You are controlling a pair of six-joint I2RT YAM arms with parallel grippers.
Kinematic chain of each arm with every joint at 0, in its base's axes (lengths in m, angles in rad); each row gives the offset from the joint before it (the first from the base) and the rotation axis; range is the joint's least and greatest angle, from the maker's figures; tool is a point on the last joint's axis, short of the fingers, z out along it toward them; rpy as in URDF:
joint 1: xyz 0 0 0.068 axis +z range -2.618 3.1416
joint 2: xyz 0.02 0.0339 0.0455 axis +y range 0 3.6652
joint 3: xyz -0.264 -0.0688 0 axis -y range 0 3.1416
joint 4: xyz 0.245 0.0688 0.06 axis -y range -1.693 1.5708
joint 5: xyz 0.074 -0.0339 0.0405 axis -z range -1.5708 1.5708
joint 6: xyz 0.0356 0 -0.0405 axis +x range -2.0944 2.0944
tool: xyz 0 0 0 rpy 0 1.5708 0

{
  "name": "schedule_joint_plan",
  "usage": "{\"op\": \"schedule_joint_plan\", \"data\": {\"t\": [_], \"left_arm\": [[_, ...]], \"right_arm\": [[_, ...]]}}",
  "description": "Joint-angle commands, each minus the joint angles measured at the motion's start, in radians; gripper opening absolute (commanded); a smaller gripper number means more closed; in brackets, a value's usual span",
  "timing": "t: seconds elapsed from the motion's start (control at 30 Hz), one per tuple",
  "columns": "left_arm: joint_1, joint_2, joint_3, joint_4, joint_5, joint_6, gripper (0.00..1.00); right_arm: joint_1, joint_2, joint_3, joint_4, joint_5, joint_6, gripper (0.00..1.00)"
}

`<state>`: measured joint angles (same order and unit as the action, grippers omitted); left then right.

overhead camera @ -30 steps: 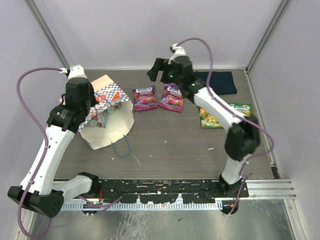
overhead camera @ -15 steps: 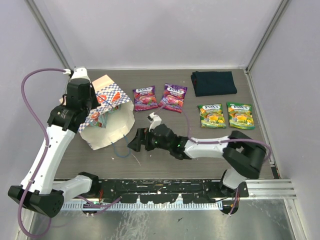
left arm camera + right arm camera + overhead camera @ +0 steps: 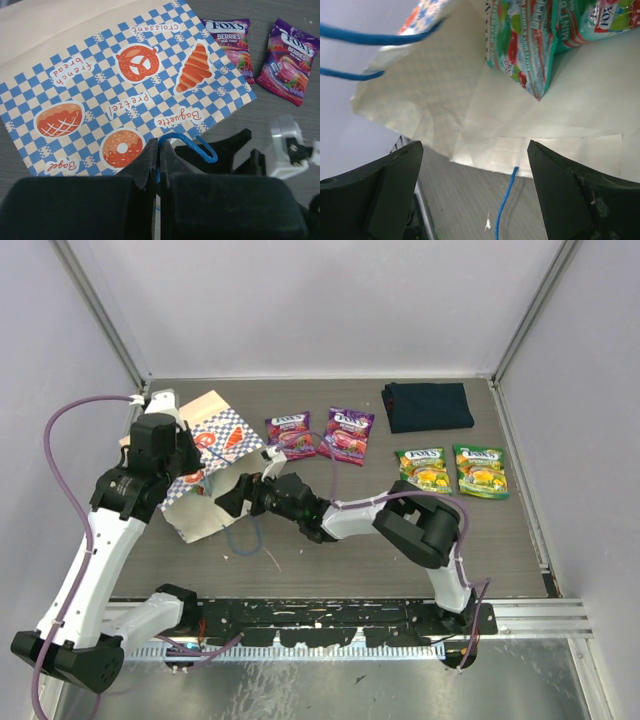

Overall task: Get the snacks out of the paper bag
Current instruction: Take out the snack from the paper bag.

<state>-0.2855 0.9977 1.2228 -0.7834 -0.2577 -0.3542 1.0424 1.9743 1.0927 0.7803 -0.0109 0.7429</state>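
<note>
Right fingers (image 3: 370, 200) moved to paper bag (image 3: 225, 430), teal snacks (image 3: 520, 45) inside — wrist view

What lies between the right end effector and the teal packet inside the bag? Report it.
Right wrist view: only bare cream inner wall of the paper bag separates the open right end effector from the teal packet.

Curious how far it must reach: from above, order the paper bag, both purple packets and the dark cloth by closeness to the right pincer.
1. Paper bag, at the right pincer itself, left.
2. Left purple packet, behind it.
3. Right purple packet, next along.
4. Dark cloth, back right.
</note>
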Motion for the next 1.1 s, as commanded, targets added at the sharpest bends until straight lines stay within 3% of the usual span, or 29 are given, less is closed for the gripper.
{"op": "schedule_joint_plan", "data": {"t": [0.0, 0.3, 0.6, 1.07], "left_arm": [[0.006, -0.03, -0.015, 0.041, 0.107, -0.019, 0.0], [0.006, 0.01, -0.042, 0.094, 0.149, -0.065, 0.0], [0.006, 0.069, -0.008, 0.111, 0.171, -0.064, 0.0], [0.006, 0.062, -0.014, 0.107, 0.17, -0.068, 0.0]], "right_arm": [[-0.026, 0.094, 0.085, 0.157, 0.038, -0.027, 0.91], [-0.027, 0.308, 0.259, 0.136, 0.147, 0.048, 0.84], [-0.013, 0.449, 0.407, 0.097, 0.146, 0.027, 0.72], [0.013, 0.557, 0.599, -0.039, 0.198, 0.069, 0.75]]}}
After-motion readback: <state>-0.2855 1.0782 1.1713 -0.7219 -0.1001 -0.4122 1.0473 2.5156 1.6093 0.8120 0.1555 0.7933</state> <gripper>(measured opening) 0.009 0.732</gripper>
